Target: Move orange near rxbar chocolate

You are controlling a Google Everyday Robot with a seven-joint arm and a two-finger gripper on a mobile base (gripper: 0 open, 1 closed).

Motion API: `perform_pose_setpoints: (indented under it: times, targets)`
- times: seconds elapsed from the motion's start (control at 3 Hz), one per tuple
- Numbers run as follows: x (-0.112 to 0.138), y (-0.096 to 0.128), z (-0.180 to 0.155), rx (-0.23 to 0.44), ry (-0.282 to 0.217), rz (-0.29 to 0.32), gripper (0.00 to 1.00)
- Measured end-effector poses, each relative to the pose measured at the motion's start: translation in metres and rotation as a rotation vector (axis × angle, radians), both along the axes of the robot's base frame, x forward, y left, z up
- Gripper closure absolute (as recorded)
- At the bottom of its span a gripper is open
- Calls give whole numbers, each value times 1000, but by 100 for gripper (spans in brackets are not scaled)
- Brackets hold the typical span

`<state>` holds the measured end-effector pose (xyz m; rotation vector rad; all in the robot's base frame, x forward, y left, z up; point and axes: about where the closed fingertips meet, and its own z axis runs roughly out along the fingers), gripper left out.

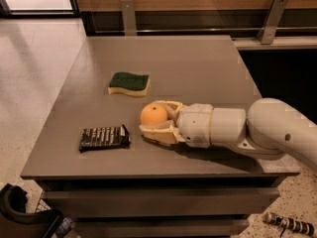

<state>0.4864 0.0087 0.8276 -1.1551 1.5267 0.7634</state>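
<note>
The orange (154, 115) sits between the two cream fingers of my gripper (150, 117), low over the grey table (198, 68) near its front middle. One finger (171, 106) is behind the orange and the other (157, 133) is in front of it, both opening away from it. The arm reaches in from the right. The rxbar chocolate (104, 138), a flat black wrapper with white lettering, lies near the front left edge, a short way left of the orange and apart from it.
A green-and-yellow sponge (129, 83) lies behind the orange, left of the table's middle. A wooden wall with metal brackets runs along the back. A dark object (20, 212) is on the floor at the front left, and a striped item (290, 223) at the front right.
</note>
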Motion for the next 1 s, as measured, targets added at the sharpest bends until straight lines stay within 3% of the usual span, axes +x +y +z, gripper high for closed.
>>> perform_pose_setpoints:
  times: [0.33, 0.67, 1.0]
  targets:
    - [0, 0, 0, 0, 0, 0, 24]
    - [0, 0, 0, 0, 0, 0, 2]
    - [0, 1, 0, 0, 0, 2, 0]
